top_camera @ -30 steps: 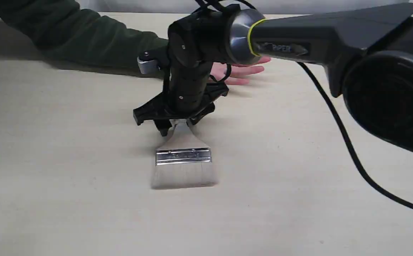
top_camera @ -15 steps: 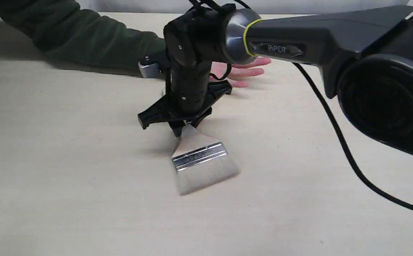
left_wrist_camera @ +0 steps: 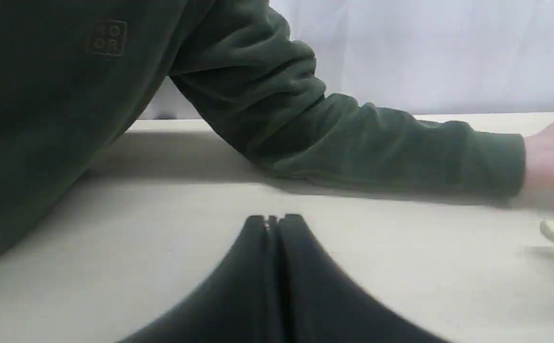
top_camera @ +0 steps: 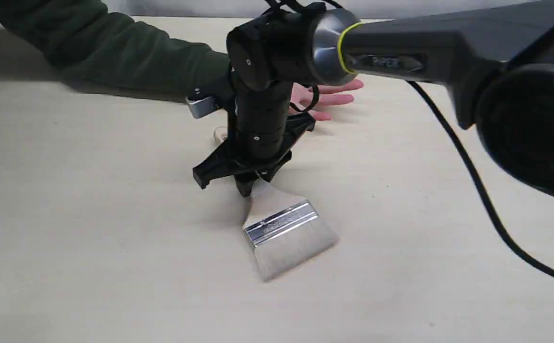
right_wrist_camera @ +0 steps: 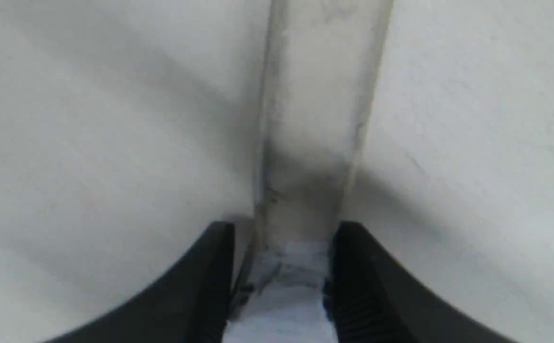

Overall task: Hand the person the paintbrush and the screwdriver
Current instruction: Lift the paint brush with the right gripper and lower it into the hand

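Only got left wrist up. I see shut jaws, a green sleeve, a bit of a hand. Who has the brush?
Observer: The right gripper has the brush, jaws shut on its wooden handle.
Operator: Which way is it pointing?
Observer: Bristles point toward the exterior camera, on the side away from the person. I can't tell whether they clear the table.
Operator: Hand ready?
Observer: The hand lies open and low over the table, fingers spread, partly hidden behind that gripper.
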Motion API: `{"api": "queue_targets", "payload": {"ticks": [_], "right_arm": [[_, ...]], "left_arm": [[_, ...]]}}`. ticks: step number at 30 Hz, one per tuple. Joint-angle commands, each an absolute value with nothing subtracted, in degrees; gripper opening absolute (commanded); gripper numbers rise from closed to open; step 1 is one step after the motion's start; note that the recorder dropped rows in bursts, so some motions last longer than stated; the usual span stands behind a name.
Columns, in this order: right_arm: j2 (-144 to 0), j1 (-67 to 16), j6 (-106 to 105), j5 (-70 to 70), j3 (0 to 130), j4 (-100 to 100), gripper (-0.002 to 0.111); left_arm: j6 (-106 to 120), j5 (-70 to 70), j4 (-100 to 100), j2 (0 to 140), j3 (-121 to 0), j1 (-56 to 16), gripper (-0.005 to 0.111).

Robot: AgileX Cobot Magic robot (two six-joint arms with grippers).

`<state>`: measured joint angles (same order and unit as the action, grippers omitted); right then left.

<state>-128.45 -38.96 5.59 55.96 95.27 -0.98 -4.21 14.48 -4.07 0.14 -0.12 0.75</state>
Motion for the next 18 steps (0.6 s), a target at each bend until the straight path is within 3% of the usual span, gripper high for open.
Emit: {"api": "queue_targets", "payload": {"ticks": [1, 10, 18], "right_arm": [[-122.18, -38.81, 4.68, 52.9, 91.58, -0.86, 0.004], [-109.7, -38.66, 4.19, 44.89, 86.66, 1.69, 0.004], [-110.4, -37.24, 17.61, 43.89, 92.38, 21.14, 0.004]], "left_arm": [[-4.32, 14.44, -3.88, 0.0, 0.0, 0.64, 0.0], [-4.32, 14.44, -3.88, 0.0, 0.0, 0.64, 0.0], [-4.32, 14.44, -3.88, 0.0, 0.0, 0.64, 0.0]]}}
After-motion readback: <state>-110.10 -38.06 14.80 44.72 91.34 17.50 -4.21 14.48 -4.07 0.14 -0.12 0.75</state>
